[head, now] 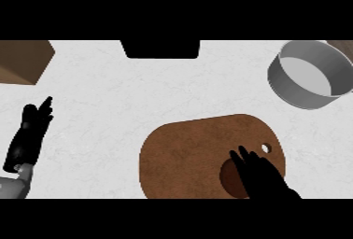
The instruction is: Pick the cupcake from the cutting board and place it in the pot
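Fingers [243,156] of the right hand [265,179] are stretching out straight, lying over the cupcake [231,179], a dark round shape half hidden beneath them on the cutting board [186,154]. The left hand [31,130] is resting open at the left edge. The grey pot [307,74] is sitting well apart, far right.

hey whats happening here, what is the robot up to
The robot's right hand is over the brown cutting board, covering a dark round thing that may be the cupcake; whether its fingers have closed on it cannot be told. The grey pot stands apart at the upper right with nothing inside. The left hand rests open near the left edge, fingers up. A brown box sits at the upper left corner.
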You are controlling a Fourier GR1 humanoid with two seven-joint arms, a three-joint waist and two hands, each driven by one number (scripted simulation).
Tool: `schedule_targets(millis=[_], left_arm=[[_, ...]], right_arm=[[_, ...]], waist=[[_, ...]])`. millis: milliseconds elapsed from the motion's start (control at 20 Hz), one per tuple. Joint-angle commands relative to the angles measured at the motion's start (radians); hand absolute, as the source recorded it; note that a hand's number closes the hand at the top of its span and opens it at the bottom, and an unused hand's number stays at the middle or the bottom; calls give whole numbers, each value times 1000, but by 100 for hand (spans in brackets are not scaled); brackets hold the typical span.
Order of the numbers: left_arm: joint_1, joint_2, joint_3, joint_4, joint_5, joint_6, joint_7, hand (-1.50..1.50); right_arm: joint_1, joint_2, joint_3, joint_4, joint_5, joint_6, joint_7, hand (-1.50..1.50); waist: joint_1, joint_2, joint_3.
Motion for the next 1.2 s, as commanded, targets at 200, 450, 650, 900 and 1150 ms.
schedule_targets(millis=[200, 450, 650, 900, 1150], left_arm=[[2, -18, 23, -22, -11, -23, 10, 0], [-18, -33, 20, -45, -48, -9, 90, 0], [-33, -59, 54, 16, -50, -58, 28, 0], [10, -42, 120, 32, -39, -104, -25, 0], [-15, -58, 131, 44, -60, -118, -8, 0]], right_arm=[[-31, 160, 35, 21, 23, 157, 226, -150], [6, 112, -91, 96, 4, 132, 70, -150], [-28, 197, -61, 138, 58, 136, 71, -150], [62, 127, -50, 214, 149, 37, -75, -150], [-30, 195, -166, 233, 104, 184, -30, -150]], waist=[[-2, 0, 1], [-2, 0, 3], [-5, 1, 2], [-6, 0, 3], [-7, 2, 2]])
